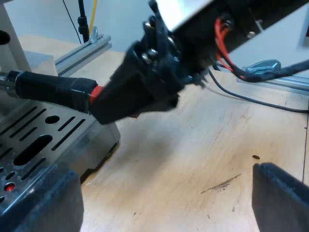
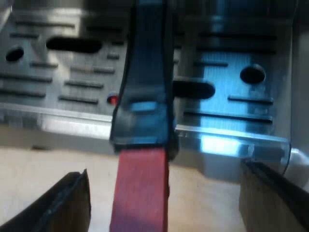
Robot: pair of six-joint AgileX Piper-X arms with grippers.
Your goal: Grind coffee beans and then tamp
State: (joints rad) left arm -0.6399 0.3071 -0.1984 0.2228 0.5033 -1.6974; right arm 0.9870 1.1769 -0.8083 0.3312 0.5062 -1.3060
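Note:
The metal holder's dark handle [image 1: 53, 89] sticks out level from the espresso machine's front, above the slotted drip tray [image 1: 43, 140]. Its red end [image 1: 96, 94] sits at the tips of my right gripper [image 1: 108, 104], which reaches in from the far side. In the right wrist view the handle [image 2: 145, 72] runs between that gripper's two fingers. The red end [image 2: 140, 188] lies in the gap, with space showing on both sides, so my right gripper [image 2: 164, 205] is open. My left gripper [image 1: 159, 208] hangs open over the wooden table [image 1: 193, 159] beside the machine, holding nothing.
The drip tray [image 2: 231, 72] has slots, round holes and a small red float. An aluminium rail [image 1: 82, 50] runs behind the machine and another rail [image 1: 285, 82] crosses the table farther off. Bare wood lies under my left gripper.

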